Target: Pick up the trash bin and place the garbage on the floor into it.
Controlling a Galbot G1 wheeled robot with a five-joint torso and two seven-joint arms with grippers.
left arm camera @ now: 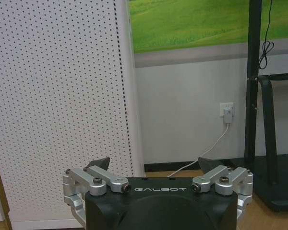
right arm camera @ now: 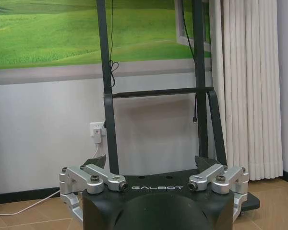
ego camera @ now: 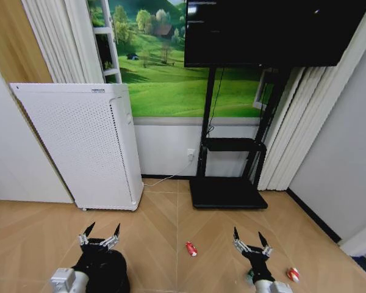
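On the floor [ego camera: 158,226], a red crushed can [ego camera: 191,248] lies between my two grippers. A red-and-white scrap [ego camera: 293,274] lies to the right of my right gripper. My left gripper [ego camera: 100,235] is open and holds nothing. Just below it is a black round shape [ego camera: 116,273] that looks like the trash bin, though it merges with the gripper's body. My right gripper [ego camera: 247,239] is open and empty too. In the wrist views, the left gripper [left arm camera: 153,167] and the right gripper [right arm camera: 151,165] both have their fingers spread wide.
A tall white perforated appliance [ego camera: 85,146] stands at the left against the wall, close ahead of the left gripper [left arm camera: 53,96]. A black TV stand [ego camera: 229,192] with a flat base sits ahead on the right. A white cable runs to a wall socket [left arm camera: 227,111].
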